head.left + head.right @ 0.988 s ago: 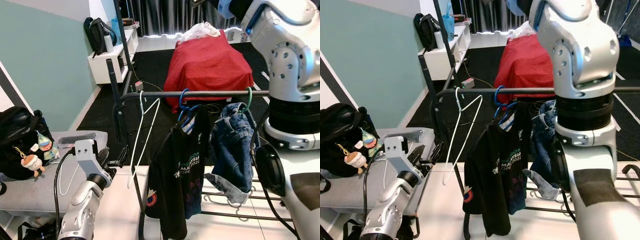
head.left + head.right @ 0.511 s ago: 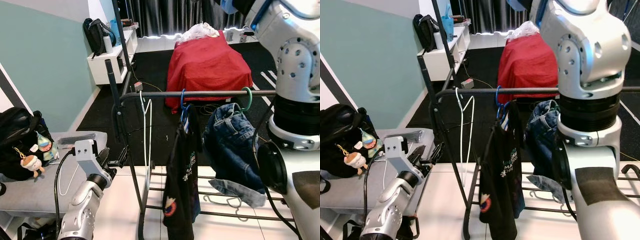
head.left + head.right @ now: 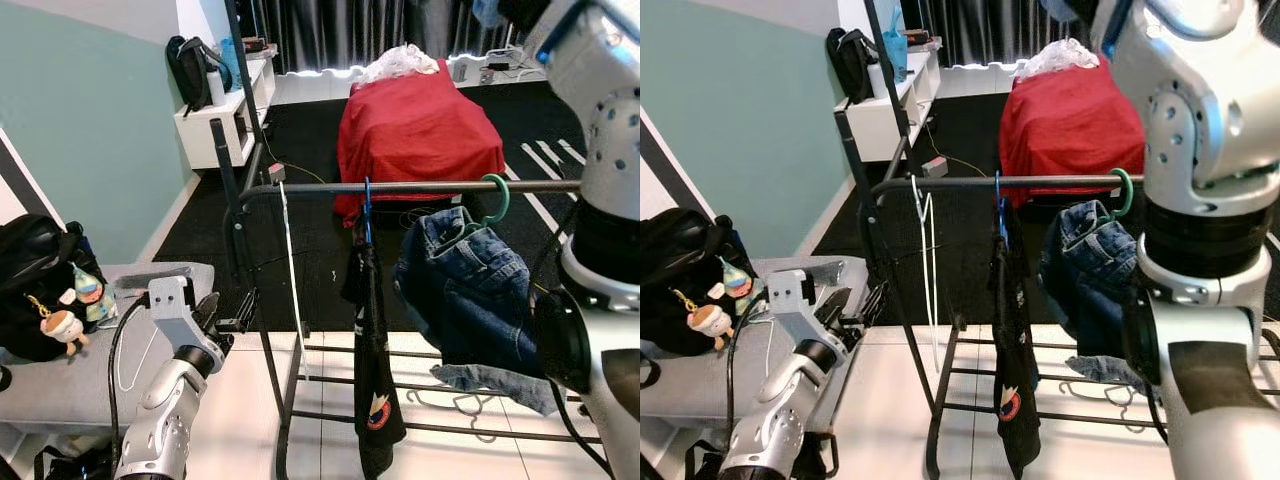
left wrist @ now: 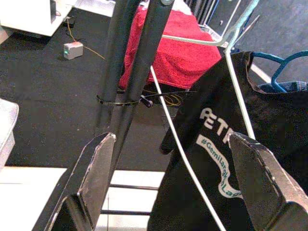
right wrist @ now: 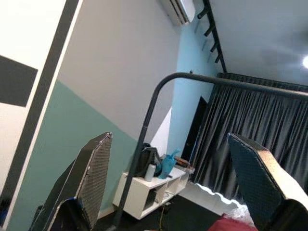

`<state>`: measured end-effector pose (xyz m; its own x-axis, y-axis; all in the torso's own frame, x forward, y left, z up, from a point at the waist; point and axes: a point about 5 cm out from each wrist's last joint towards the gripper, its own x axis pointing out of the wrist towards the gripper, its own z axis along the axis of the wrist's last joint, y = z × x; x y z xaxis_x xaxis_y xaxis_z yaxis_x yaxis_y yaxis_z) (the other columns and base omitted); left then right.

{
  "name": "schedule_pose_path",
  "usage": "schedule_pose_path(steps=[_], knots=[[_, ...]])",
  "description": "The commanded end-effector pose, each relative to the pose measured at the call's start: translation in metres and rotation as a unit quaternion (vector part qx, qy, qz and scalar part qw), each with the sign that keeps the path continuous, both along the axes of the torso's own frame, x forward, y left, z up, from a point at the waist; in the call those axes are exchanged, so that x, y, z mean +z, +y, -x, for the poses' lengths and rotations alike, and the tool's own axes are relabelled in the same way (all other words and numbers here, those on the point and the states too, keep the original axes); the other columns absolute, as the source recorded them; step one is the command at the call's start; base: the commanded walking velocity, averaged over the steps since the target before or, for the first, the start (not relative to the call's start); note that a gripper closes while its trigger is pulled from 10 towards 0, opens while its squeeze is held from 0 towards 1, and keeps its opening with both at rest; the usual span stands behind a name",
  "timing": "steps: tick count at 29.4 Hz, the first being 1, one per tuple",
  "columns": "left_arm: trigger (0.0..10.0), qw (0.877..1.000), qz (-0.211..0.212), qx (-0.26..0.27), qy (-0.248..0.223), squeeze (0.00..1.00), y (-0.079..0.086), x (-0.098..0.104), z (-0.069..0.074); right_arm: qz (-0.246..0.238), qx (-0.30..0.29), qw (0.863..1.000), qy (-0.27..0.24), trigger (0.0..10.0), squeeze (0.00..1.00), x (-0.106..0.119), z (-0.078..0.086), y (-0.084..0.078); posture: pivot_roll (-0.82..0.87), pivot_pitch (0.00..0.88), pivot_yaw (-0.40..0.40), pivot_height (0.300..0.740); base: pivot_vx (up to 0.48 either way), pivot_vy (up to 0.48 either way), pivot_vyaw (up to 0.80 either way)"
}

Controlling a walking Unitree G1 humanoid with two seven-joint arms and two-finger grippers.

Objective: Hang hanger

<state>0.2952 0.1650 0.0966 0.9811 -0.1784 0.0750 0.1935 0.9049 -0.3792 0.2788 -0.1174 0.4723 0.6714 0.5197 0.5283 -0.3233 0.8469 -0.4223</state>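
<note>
At far left, a black backpack (image 3: 35,285) with small plush charms rested on a grey bench (image 3: 60,385). The left gripper (image 4: 173,192) was raised beside the bench, its fingers (image 4: 94,178) spread wide and empty, aimed at the clothes rack. The white wire hanger (image 3: 291,270), bare of clothing, hung from the rack's dark horizontal rail (image 3: 420,187) near the rail's left end, seen almost edge-on. Next along the rail, a blue hanger (image 3: 366,205) carried a black printed T-shirt (image 3: 372,350), also turned edge-on. Further right, a green hanger (image 3: 493,198) held a pair of blue jeans. Behind the rack, a red cover (image 3: 418,130) draped a piece of furniture on dark flooring. At far right, the right arm (image 3: 1200,200) stood raised above the rail; the right gripper (image 5: 173,187) had its fingers (image 5: 91,178) wide apart, holding nothing and pointed toward the upper wall and dark curtains (image 5: 250,130).
</note>
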Motion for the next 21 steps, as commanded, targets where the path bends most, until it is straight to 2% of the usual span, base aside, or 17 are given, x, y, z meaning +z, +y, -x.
schedule_pose_path(steps=[1,8,10,17,19,20,21], knots=[[10.0,1.0,-0.006,0.001,0.01,0.0,0.003,-0.004,0.002,0.006,-0.007,1.0,-0.025,10.0,0.0,0.004,0.006,-0.001,-0.1,0.007,0.082,0.736,0.0,0.0,0.0],[10.0,1.0,-0.005,0.001,0.01,0.0,0.002,-0.004,0.002,0.002,-0.019,0.999,-0.033,10.0,0.0,0.006,0.003,-0.002,-0.1,0.002,0.077,0.736,0.0,0.0,0.0],[10.0,1.0,-0.006,0.0,0.009,0.0,0.001,-0.004,0.002,0.001,-0.044,0.998,-0.047,10.0,0.0,0.01,0.006,-0.011,-0.1,0.0,0.077,0.736,0.0,0.0,0.0],[10.0,1.0,-0.012,-0.005,0.008,0.0,0.0,-0.004,0.001,-0.006,-0.056,0.997,-0.057,10.0,0.0,0.011,0.01,-0.019,-0.1,0.0,0.077,0.736,0.0,0.0,0.0],[10.0,1.0,-0.023,-0.008,0.017,0.0,-0.003,-0.005,0.0,-0.011,-0.08,0.996,-0.036,10.0,0.0,0.002,-0.016,-0.014,-0.1,0.0,0.072,0.736,0.0,0.0,0.0],[10.0,0.999,-0.026,-0.008,0.02,0.0,-0.003,-0.005,0.0,-0.011,-0.087,0.996,-0.031,10.0,0.0,-0.002,-0.023,-0.012,-0.1,0.0,0.072,0.736,0.0,0.0,0.0],[10.0,0.999,-0.026,-0.008,0.02,0.0,-0.003,-0.005,0.0,-0.011,-0.087,0.996,-0.031,10.0,0.0,-0.002,-0.023,-0.012,-0.1,0.0,0.072,0.736,0.0,0.0,0.0]])
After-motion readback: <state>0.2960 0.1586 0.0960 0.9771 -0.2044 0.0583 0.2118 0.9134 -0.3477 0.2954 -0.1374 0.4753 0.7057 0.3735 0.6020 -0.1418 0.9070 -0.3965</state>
